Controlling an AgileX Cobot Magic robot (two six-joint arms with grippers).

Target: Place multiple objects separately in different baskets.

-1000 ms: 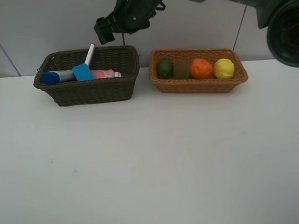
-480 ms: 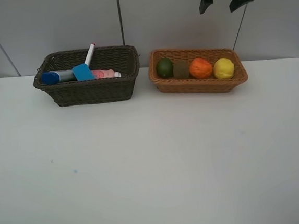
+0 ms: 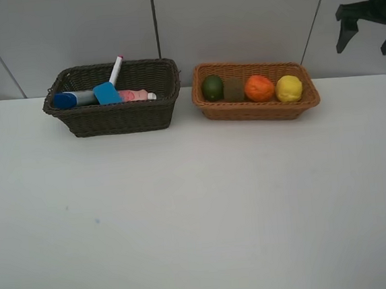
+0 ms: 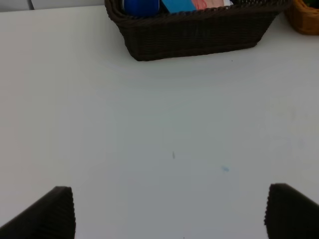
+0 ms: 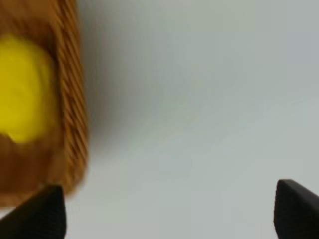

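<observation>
Two baskets on my desk (image 3: 199, 211): dark basket (image 3: 116, 117) holds bottles, marker (image 3: 116, 69), eraser (image 3: 107, 93); tan basket (image 3: 257, 108) holds lime (image 3: 212, 87), kiwi (image 3: 233, 89), orange (image 3: 260, 88), lemon (image 3: 289, 88). Left wrist: left gripper (image 4: 169, 211) spread wide, nothing held. Right wrist: right gripper (image 5: 169, 211) spread, beside lemon.

At the far left, the dark brown basket (image 3: 115, 100) holds a blue-capped bottle (image 3: 74, 99) lying flat, a blue eraser block (image 3: 107, 93), a pink bottle (image 3: 134, 95) and a leaning white marker (image 3: 116, 69). Right of it, the tan basket (image 3: 257, 108) holds lime (image 3: 212, 88), kiwi (image 3: 233, 90), orange (image 3: 259, 88) and lemon (image 3: 288, 88) in a row.
</observation>
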